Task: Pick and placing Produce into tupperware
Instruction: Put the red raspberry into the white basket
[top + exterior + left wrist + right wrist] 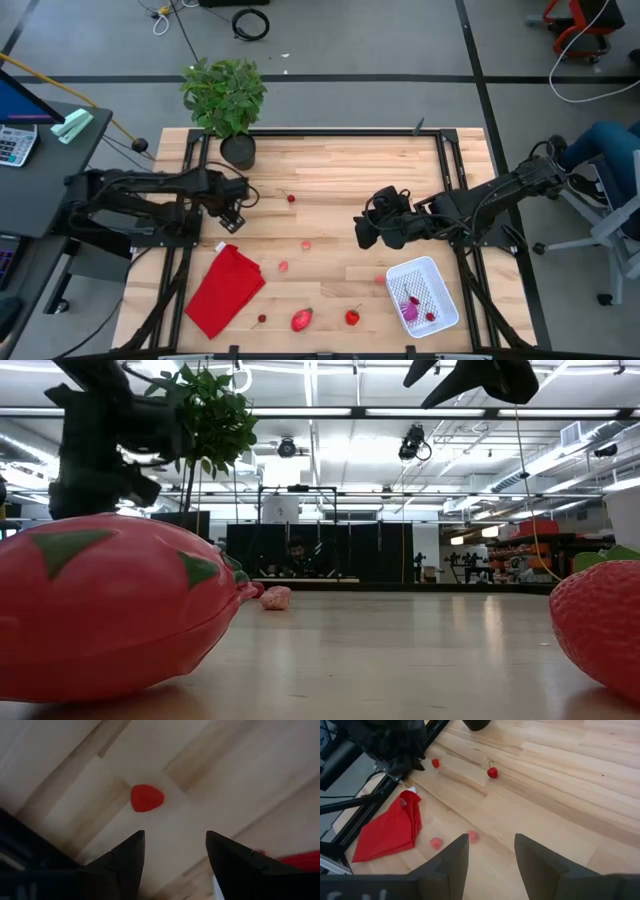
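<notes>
While my left gripper (175, 857) hangs at the high view's left, its dark wedge fingers (131, 860) gape empty above a small rounded red berry (146, 798) on pale plank wood. My right gripper (490, 862), centre-right, stands parted, holding nothing. Lower right sits the white perforated tupperware (437, 276), rounded at its corners.

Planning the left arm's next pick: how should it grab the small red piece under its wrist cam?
Probably straight down from above, closing the open left gripper across the narrower width of the small red fruit. It lies flat and alone on the bare wooden table, rounded and tapering at one end, with nothing crowding either side.
</notes>
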